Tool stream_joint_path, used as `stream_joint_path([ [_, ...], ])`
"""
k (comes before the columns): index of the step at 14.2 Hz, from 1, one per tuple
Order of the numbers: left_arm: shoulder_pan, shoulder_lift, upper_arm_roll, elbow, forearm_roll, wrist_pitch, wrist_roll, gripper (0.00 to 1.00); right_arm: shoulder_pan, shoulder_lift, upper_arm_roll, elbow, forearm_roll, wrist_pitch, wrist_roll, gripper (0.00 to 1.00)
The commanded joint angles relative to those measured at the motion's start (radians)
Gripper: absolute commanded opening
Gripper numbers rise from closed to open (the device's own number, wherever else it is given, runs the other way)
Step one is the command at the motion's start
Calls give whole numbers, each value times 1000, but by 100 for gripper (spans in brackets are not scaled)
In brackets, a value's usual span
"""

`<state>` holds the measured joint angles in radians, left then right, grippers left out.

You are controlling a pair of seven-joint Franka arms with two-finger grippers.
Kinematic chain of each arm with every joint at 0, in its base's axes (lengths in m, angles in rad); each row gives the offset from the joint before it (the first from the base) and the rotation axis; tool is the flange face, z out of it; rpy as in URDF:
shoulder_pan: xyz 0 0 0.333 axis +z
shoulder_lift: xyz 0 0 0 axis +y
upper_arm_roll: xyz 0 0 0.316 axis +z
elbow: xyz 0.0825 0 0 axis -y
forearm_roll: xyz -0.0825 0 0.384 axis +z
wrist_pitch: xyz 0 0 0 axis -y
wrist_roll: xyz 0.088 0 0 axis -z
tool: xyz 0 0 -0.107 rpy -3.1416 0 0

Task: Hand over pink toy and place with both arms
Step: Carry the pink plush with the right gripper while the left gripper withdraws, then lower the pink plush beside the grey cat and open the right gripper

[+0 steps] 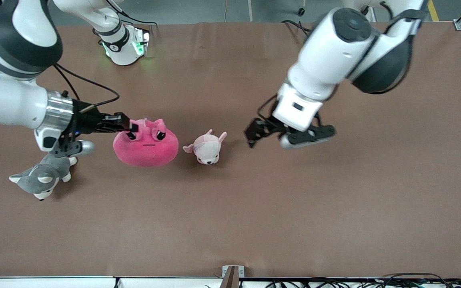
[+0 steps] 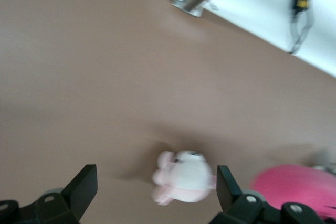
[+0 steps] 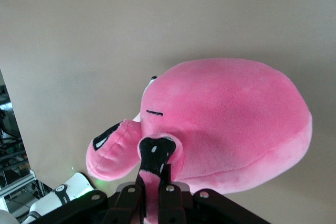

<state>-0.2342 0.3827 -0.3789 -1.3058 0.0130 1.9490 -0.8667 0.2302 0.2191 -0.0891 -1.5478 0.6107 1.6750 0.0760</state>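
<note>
Our right tool (image 1: 132,128) pinches the pink toy (image 1: 145,145) by a nub; next we let go of it. The left tool (image 1: 254,138) is spread open.

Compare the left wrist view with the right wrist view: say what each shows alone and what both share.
Only the left wrist view shows the small pale pink-and-white plush animal, framed by the open left gripper. Only the right wrist view shows the right gripper shut on a nub of the large round hot-pink plush toy, with its dark eye. Both show that pink toy and the brown table.
</note>
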Motion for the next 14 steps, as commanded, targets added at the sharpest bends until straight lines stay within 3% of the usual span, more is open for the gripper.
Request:
stream_joint_path([
  [1,88,-45,-5,-17,18,-144,127,100,-55,35,12,20,-3,-3,-13,0],
  [9,436,-148,-14,-59,-1,-430,668,100,-222,176,12,23,-28,0,-345,0],
  [14,633,-324,-12,-248,-63,-424,900,100,-319,276,14,21,56,-1,-472,1],
])
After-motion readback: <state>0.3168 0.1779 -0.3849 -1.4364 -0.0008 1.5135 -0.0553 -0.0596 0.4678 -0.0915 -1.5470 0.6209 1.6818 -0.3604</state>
